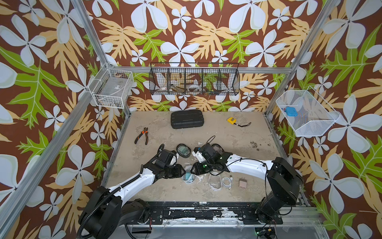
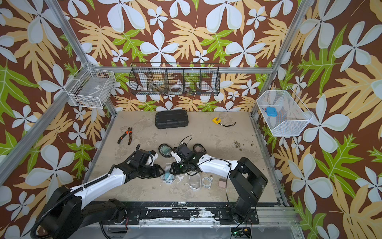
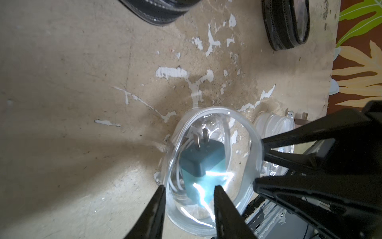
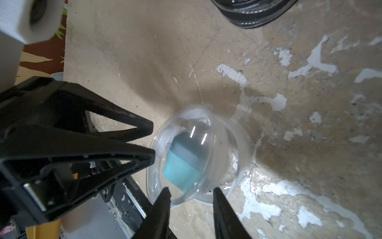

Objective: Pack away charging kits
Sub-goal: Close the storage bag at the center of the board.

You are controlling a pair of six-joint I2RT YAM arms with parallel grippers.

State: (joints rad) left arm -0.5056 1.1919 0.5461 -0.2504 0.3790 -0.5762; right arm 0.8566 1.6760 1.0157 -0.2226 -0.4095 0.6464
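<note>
A clear oval case (image 1: 188,177) lies at the table's front middle, with a teal plug (image 3: 201,163) and a white cable (image 3: 175,182) inside it. My left gripper (image 3: 190,188) is at one end of it, jaws apart, one finger outside the rim and one over the shell. My right gripper (image 4: 191,190) faces it from the other end, jaws also apart, with the case (image 4: 196,155) just beyond its tips. Neither visibly clamps anything. An empty clear case (image 1: 215,183), a coiled white cable (image 1: 227,182) and a pink plug (image 1: 242,183) lie to the right. A black-rimmed case (image 1: 183,150) sits behind.
A second black-rimmed case (image 1: 217,148) is partly hidden behind my right wrist. At the back are a large black ribbed case (image 1: 187,119), a yellow tape measure (image 1: 231,120) and pliers (image 1: 142,135). Wire baskets (image 1: 194,79) (image 1: 111,88) (image 1: 306,115) hang on the walls.
</note>
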